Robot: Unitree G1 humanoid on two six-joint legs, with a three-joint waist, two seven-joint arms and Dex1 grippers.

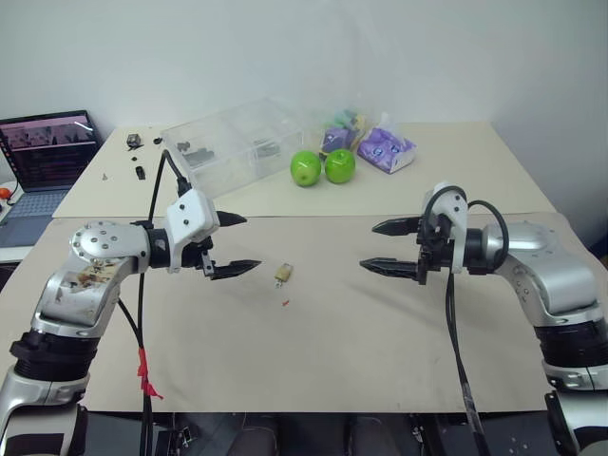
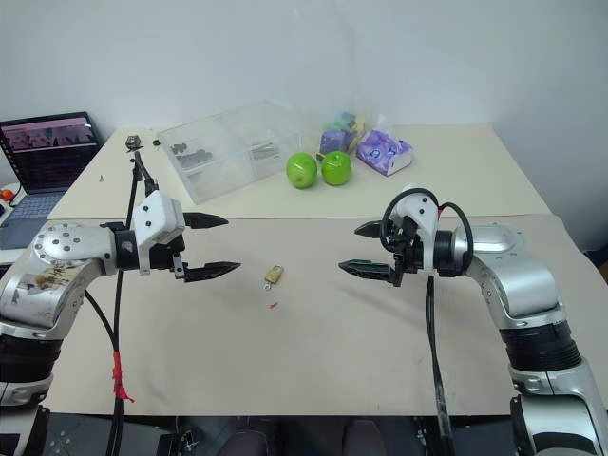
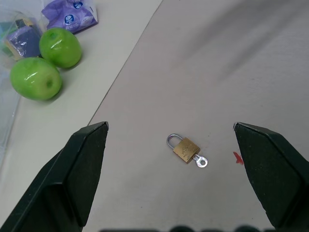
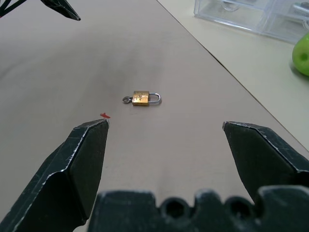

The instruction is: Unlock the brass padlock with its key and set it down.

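Bright, even indoor light; soft faint shadows; blurred near fingers in wrist views.

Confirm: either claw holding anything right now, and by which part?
Nothing held. Left claw and right claw both hang open above the table, and the brass padlock lies untouched between them, key in it.

Head stereo pair looking down over table (image 1: 313, 361), wrist cameras low, both sharing brass padlock (image 3: 186, 149)
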